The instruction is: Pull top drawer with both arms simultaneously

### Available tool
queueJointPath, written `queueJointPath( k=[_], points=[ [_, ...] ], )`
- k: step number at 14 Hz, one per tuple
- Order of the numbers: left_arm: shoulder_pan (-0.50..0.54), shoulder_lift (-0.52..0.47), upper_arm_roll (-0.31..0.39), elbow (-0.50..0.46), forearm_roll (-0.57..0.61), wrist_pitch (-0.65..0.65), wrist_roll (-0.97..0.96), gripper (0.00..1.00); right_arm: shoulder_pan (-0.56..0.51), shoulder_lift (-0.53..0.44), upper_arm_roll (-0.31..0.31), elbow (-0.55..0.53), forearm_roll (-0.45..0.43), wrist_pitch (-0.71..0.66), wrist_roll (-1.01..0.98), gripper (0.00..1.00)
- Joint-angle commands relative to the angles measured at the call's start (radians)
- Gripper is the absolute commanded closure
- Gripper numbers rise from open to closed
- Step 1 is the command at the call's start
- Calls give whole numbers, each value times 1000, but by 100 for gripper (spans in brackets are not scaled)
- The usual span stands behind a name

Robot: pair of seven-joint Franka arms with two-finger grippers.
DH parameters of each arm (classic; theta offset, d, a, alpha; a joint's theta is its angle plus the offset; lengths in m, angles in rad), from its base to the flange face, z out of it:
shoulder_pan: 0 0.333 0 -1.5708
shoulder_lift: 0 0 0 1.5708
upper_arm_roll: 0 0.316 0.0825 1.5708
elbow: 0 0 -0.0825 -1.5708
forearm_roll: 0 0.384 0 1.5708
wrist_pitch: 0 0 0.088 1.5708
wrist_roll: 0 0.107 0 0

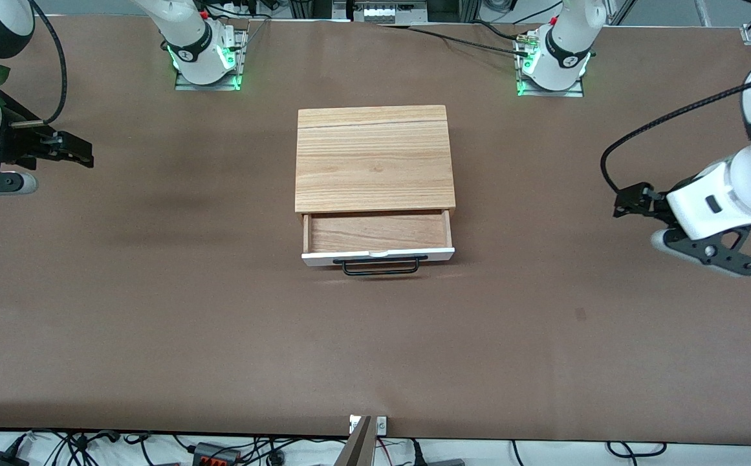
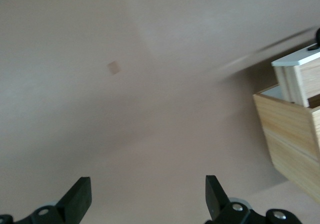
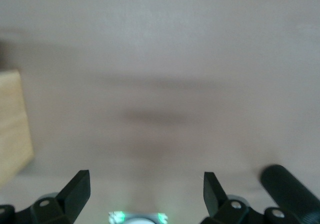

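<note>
The top drawer stands partly pulled out of the wood-grain cabinet at mid-desk, its white front and black bar handle facing the front-camera edge. The left pincer hangs over bare desk toward the left arm's end, fingers spread wide, empty. The right pincer hangs likewise over the right arm's end, wide open, holding nothing.
</note>
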Motion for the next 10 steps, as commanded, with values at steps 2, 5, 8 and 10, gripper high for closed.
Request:
queueJointPath(
  k=[2,5,8,10],
  points=[
    [20,-16,4,-17,20,-11,-24,0,-92,-106,25,-81,49,133,25,0],
    [26,-39,-7,-26,28,-2,-74,0,-89,-95,23,-67,49,116,31,0],
    [34,-155,-7,-194,30,91,-98,0,-91,-94,22,-58,48,87,35,0],
    [34,-327,-8,-459,28,258,-99,0,-92,-94,22,-58,48,85,34,0]
  ],
)
